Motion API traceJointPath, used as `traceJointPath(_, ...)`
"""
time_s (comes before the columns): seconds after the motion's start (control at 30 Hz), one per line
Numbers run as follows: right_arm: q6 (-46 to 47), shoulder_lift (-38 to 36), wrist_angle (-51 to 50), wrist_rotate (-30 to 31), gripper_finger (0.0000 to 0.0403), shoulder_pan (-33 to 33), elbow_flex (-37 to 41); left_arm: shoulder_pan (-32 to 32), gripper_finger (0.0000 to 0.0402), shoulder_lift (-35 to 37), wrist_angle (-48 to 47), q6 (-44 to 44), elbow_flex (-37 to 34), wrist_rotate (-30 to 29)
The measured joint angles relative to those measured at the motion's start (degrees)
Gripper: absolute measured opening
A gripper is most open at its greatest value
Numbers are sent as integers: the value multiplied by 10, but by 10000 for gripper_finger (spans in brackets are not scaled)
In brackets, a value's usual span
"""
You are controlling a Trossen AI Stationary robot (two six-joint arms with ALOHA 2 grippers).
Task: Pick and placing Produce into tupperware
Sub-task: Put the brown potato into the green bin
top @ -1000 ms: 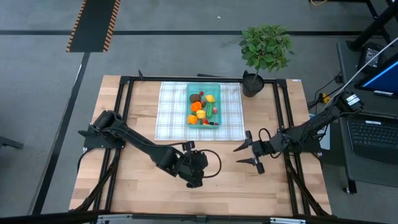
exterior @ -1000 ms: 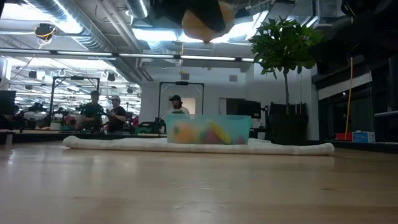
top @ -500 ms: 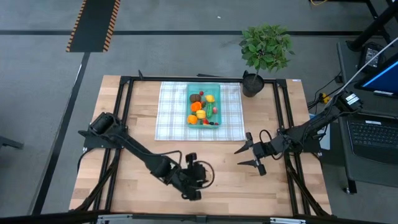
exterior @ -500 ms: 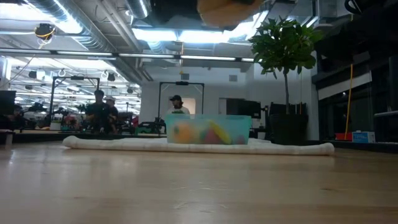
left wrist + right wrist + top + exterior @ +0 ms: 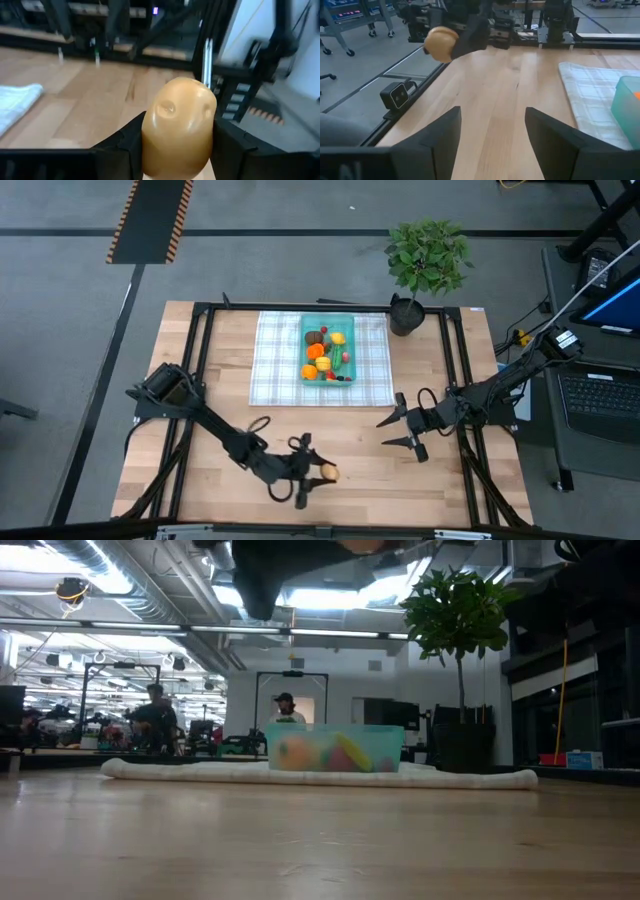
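Bare light-wood tabletop (image 5: 360, 480) lies open between both arms and the white-and-grey checked cloth (image 5: 275, 360). Leafy green potted plant (image 5: 428, 260) stands just beside the checked cloth's far right corner.

From overhead, one camera is looking straight down on my whole table (image 5: 200, 480). A second, sitting at tabletop level, is facing across the boards toward the tupperware (image 5: 335, 748) and the room behind. My left wrist camera is looking closely at the potato (image 5: 179, 127); my right wrist camera is seeing it from farther off.
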State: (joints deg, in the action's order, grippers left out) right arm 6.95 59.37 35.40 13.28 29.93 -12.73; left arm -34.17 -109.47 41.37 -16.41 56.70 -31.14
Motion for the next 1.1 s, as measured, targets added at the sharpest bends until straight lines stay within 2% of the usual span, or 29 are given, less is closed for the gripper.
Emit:
traceJointPath(0.23,-15,0,8,2,223,0,0,10,156,0,203,19,-111,-28)
traceJointPath(0.43,-30,0,22,8,223,0,0,32,156,0,299,35,-169,-43)
traceJointPath(0.7,-31,0,22,78,223,-1,0,66,155,0,331,35,-200,-59)
traceJointPath(0.9,-31,0,22,87,223,-1,0,85,156,0,344,51,-197,-120)
traceJointPath(1.1,-31,0,22,88,223,-1,0,99,158,0,342,56,-197,-237)
